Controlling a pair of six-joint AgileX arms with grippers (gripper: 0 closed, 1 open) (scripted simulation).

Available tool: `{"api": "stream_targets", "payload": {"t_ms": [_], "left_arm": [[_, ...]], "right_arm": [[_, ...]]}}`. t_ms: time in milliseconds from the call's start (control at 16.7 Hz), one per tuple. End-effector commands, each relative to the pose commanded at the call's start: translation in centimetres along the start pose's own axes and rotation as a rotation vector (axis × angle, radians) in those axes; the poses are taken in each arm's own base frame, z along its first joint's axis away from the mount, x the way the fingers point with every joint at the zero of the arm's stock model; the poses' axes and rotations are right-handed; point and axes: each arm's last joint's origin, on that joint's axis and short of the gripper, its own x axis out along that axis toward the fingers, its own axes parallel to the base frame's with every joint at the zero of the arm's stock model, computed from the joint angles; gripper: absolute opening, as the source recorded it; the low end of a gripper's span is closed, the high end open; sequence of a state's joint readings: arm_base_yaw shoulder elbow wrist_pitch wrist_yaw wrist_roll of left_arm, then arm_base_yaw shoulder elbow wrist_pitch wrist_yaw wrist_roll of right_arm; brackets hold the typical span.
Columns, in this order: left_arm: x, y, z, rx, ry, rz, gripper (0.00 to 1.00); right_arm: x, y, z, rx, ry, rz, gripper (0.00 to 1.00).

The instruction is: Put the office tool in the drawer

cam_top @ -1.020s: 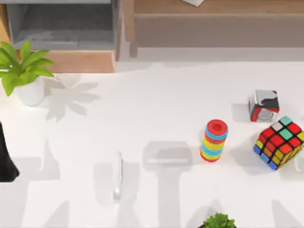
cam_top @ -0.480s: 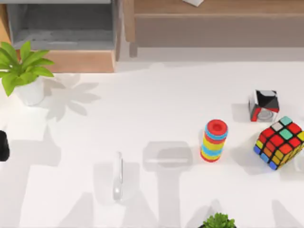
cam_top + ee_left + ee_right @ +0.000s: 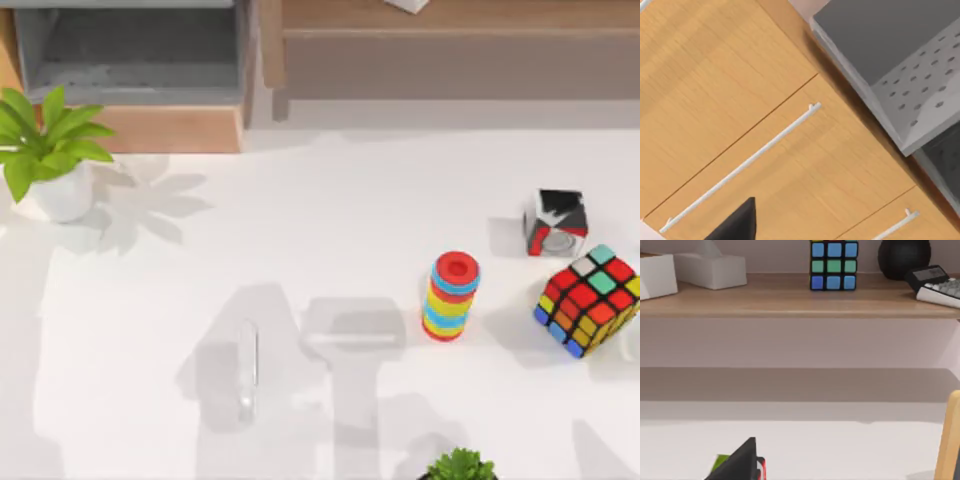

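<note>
1. Slim, clear glassy bar [image 3: 247,371]: smooth, near-transparent.
2. Grey-lined drawer [image 3: 130,60] at eleven o'clock: matt lining, tan wood-grain front.
3. Black-red-silver cube [image 3: 556,222] at three o'clock: glossy, mirror-like.
4. White table [image 3: 330,220]: smooth, matt.

We see tool [image 3: 247,371]: slim, near-transparent glassy bar, rounded ends. Lies flat on white table, long axis running near-to-far in top view, left of centre, toward near edge. Free of contact, well apart from drawer. We see drawer [image 3: 130,60] at far left of table in top view: grey-lined rectangular box, pulled open, light tan wood front panel facing table. Grey interior looks bare. In left wrist view we see tan wood fronts with slim pale bar handles; perforated grey wall beside them.
</note>
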State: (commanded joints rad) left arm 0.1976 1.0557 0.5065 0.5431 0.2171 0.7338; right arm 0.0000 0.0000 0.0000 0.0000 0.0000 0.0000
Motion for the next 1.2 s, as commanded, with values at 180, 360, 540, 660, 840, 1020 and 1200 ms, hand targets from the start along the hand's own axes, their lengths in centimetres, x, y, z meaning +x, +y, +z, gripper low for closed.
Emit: {"api": "stream_targets", "payload": {"t_ms": [180,360,540,660,840,1020,1200], "left_arm": [[5.5,1.6,-2.4,0.211,-0.004,0.002,1.0],[10.4,2.2,-6.4,0.413,-0.007,0.003,1.0],[14.2,1.8,-11.4,0.59,-0.009,0.002,1.0],[15.8,1.2,-14.6,0.688,-0.009,0.0,1.0],[17.1,0.3,-18.5,0.797,-0.01,-0.001,1.0],[17.6,-0.3,-20.4,0.849,-0.009,-0.001,1.0],[17.6,-0.3,-20.5,0.852,-0.009,-0.001,1.0]], "right_arm": [[0.0,0.0,0.0,0.0,0.0,0.0,1.0],[0.0,0.0,0.0,0.0,0.0,0.0,1.0],[0.0,0.0,0.0,0.0,0.0,0.0,1.0],[0.0,0.0,0.0,0.0,0.0,0.0,1.0],[0.0,0.0,0.0,0.0,0.0,0.0,1.0],[0.0,0.0,0.0,0.0,0.0,0.0,1.0],[0.0,0.0,0.0,0.0,0.0,0.0,1.0]]}}
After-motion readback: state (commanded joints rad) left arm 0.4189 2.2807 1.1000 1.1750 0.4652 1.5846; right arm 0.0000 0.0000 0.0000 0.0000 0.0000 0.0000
